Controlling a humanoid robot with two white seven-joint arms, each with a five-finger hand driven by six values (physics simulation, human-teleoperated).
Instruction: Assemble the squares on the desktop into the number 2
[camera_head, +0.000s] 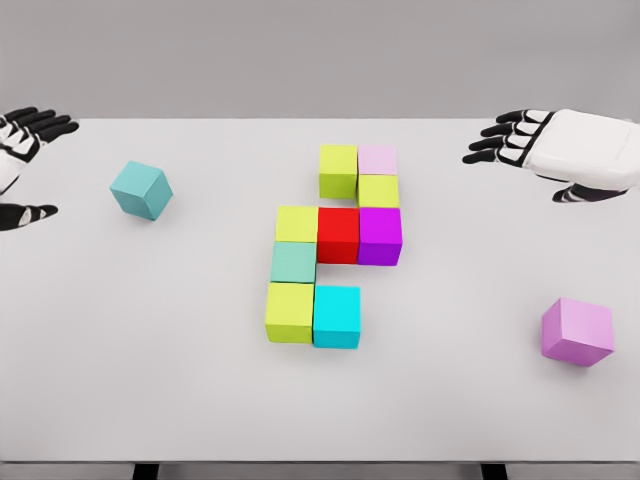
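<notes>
we see nine cubes (338, 245) joined mid-table, a teal cube (141, 190) loose at ten o'clock and a pink cube (577, 331) loose at four o'clock. our left hand (22, 165) and right hand (560, 150) hover open-fingered, holding nothing.

1. The right hand (560, 155) has a smooth, glossy white shell over its back, rounded like a casing.
2. Its fingers (495, 140) are black and segmented.
3. The left hand (25, 150) shows black fingers with white banding.
</notes>
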